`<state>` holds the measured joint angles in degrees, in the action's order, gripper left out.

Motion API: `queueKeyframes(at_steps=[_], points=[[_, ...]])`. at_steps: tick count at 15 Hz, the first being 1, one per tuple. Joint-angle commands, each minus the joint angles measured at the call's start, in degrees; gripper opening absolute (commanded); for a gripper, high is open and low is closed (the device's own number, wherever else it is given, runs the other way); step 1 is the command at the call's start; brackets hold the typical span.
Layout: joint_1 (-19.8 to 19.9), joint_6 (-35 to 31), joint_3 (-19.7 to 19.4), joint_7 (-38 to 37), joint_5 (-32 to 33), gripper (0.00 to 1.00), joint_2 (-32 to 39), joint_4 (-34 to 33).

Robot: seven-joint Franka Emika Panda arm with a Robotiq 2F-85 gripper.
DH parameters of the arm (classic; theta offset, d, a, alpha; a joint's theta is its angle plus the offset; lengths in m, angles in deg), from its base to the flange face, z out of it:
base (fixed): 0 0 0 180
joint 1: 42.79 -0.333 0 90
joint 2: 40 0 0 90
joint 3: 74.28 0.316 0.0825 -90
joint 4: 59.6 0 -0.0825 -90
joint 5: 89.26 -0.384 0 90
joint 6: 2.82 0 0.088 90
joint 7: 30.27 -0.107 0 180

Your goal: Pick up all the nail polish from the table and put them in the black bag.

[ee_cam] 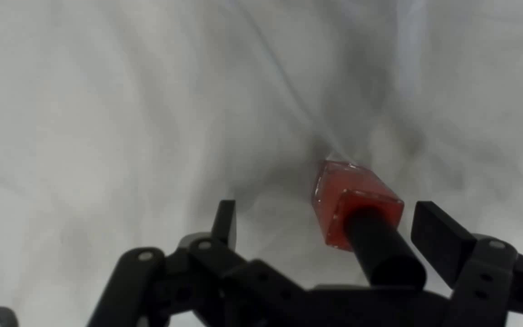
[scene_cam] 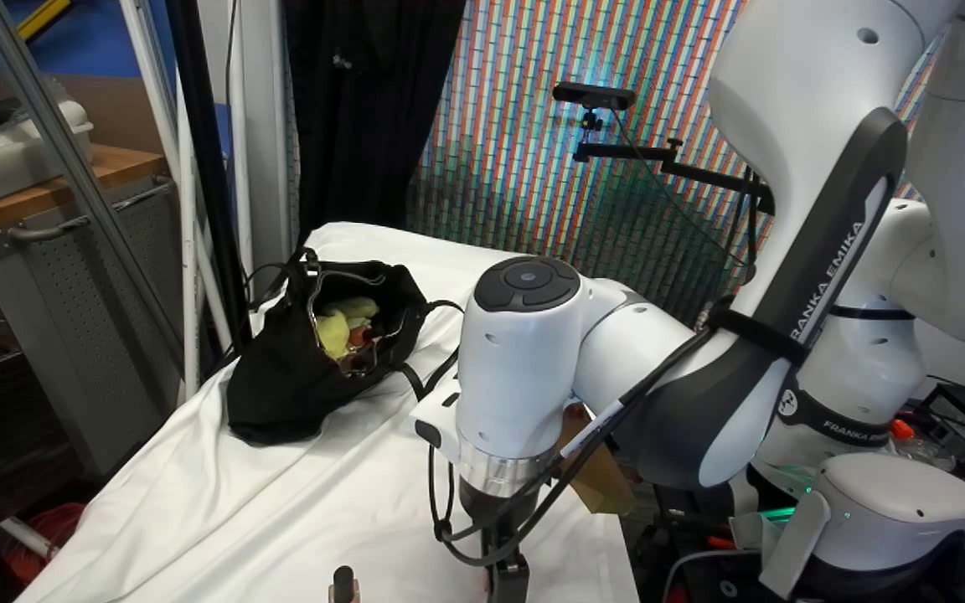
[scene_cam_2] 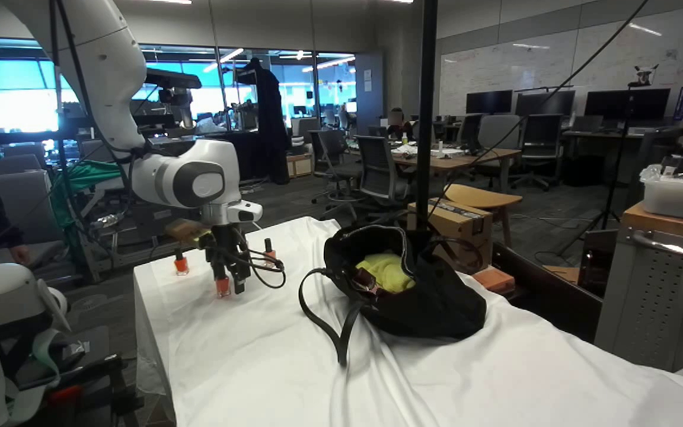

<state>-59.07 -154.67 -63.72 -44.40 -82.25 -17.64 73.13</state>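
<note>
- White cloth [scene_cam_2: 258, 362] covers your bench [scene_cam: 382, 502].
- Your fingers [ee_cam: 443, 243] stand apart, a red nail polish bottle [ee_cam: 367, 222] upright between them at four o'clock in the wrist view.
- From it, in an exterior view, the black bag [scene_cam_2: 430, 302] lies at three o'clock, orange-red nail polish [scene_cam_2: 181, 264] at ten, pink-orange nail polish [scene_cam_2: 269, 256] at two.

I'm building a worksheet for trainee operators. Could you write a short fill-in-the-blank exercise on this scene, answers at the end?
The tool stands ____ rather than shut.
Below its black cap, the nail polish bottle in the wrist view is coloured ____.
Among red, blue and yellow, the soft bundle inside the black bag is nearest to ____.
The cloth on the table is coloured ____.
Missing words: open; red; yellow; white.
</note>
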Motion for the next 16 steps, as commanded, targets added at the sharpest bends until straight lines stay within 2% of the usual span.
queueKeyframes(at_steps=[1,4,5,9,13,15,16], points=[[-0.31,0.12,-0.5,1.41,-1.27,1.0,1.65,-1.35],[-0.51,0.55,-0.83,1.1,-0.94,1.0,1.78,-1.64],[-0.52,0.83,-0.86,1.1,-0.93,0.79,1.85,-1.81],[-0.71,2.44,-0.97,0.96,-0.71,0.56,2.16,-2.47],[-0.9,3.71,-1.25,0.64,-0.29,0.27,2.53,-3.25],[-1.11,4.81,-1.46,0.34,-0.04,0.15,2.49,-3.68],[-1.4,5.37,-1.78,-0.08,0.46,0.15,2.45,-3.87]])
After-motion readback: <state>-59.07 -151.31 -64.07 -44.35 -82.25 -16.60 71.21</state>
